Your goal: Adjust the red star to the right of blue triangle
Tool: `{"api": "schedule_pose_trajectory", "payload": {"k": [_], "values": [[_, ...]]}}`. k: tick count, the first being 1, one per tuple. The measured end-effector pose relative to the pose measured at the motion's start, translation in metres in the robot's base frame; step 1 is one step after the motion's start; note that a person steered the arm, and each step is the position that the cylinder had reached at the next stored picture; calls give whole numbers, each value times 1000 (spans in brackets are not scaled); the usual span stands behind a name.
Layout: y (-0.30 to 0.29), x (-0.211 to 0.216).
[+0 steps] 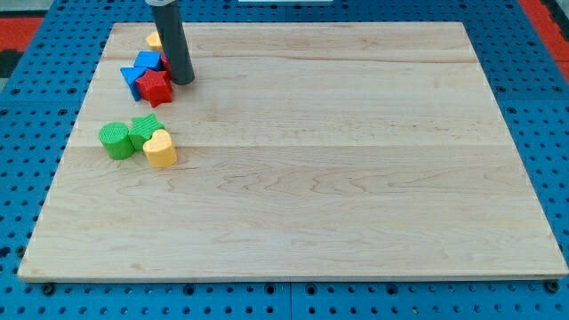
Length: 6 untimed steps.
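Taking the red star (156,87) as the landmark: farthest toward the view's left and below it sits a green cylinder (115,140), touching a green star-like block (144,130), with a yellow heart (161,148) pressed against that one's lower right. These three lie well below the red star, apart from it.

Next comes the blue triangle (132,77), touching the red star's left side. Just above the red star sits a blue cube (148,60), touching it. A yellow block (154,40) peeks out further up, partly hidden behind the rod.

The red star itself lies near the wooden board's (356,160) top-left corner, below the blue cube.

My tip (182,81) rests just right of the red star, touching or nearly so; it is a bare rod, holding nothing.
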<state>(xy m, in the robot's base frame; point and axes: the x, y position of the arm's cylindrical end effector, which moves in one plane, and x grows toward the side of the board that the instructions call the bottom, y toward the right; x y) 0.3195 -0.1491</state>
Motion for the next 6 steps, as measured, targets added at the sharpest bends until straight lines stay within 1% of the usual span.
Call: {"api": "schedule_pose_trajectory", "payload": {"k": [1,2,3,4,6], "values": [[4,5],[44,70],[37,71],[0,71],[-13,63]]}}
